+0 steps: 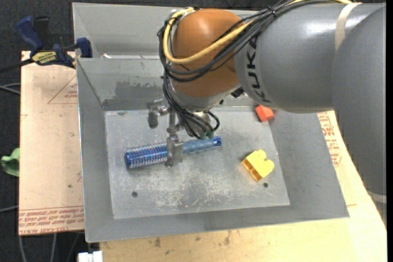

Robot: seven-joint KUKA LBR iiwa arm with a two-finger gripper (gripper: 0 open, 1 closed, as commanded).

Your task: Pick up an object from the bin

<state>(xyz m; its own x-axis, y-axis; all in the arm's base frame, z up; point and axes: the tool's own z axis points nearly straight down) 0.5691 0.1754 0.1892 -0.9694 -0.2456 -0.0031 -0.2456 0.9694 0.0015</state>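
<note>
Grasping is the step, we judge: gripper (pixel 173 153) down at the blue brush (pixel 144 156) (clamped or not, we cannot tell); next, a secure close and lift.

From above I see the grey metal bin (pixel 196 193), with sloped walls and a flat, scuffed floor. Three things lie on that floor. A blue brush (pixel 147 156) lies left of centre, its bristled head pointing left and its handle running right and slightly towards the back wall. A yellow block (pixel 258 165), notched on top, sits well apart on the right. A small orange block (pixel 264 113) rests near the back right, where floor meets wall.
</note>
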